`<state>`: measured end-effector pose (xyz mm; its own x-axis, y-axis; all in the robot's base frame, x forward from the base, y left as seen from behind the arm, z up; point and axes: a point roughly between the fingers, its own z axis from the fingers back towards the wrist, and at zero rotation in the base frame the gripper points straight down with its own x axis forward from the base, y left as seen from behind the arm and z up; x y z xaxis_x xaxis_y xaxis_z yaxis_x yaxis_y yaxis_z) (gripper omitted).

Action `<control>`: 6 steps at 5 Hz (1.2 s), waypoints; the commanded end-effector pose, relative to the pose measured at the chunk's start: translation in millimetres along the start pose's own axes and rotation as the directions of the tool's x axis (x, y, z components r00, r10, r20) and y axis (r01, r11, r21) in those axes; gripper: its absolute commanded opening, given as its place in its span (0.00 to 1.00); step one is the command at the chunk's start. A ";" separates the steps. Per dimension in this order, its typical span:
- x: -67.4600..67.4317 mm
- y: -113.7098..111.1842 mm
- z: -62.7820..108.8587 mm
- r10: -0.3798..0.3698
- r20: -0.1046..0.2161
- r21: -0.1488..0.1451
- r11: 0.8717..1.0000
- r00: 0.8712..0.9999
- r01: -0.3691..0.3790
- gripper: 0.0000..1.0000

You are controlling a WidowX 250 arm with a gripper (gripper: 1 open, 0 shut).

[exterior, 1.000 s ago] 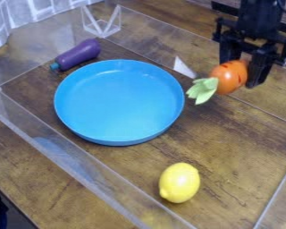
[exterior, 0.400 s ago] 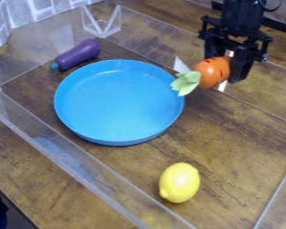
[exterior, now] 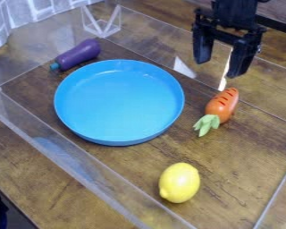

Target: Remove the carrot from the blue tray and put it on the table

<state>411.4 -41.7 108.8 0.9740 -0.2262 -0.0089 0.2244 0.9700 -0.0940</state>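
The orange carrot (exterior: 221, 107) with its light green top lies on the dark wood table (exterior: 247, 156), just right of the blue tray (exterior: 119, 100) and clear of its rim. My gripper (exterior: 227, 61) hangs above the carrot, pointing down. Its two fingers stand apart with nothing between them, so it is open. The blue tray holds nothing.
A purple eggplant (exterior: 76, 55) lies behind the tray at the upper left. A yellow lemon (exterior: 179, 182) sits on the table in front of the tray. Clear plastic walls (exterior: 38, 134) run along the left and front of the work area.
The gripper held the carrot in the air beside the tray's right rim; it has opened, and the carrot now lies on the table below it.
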 end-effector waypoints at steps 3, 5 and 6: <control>4.3 -13.8 1.8 -0.064 0.031 0.007 0.998 0.997 0.064 1.00; 4.7 -19.9 -22.5 -0.121 -0.006 0.014 0.993 0.993 0.121 1.00; 6.4 -18.5 -36.0 -0.164 -0.024 0.018 0.986 0.986 0.165 1.00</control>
<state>409.5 -61.0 55.4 0.9273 -0.3682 -0.0666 0.3616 0.9276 -0.0935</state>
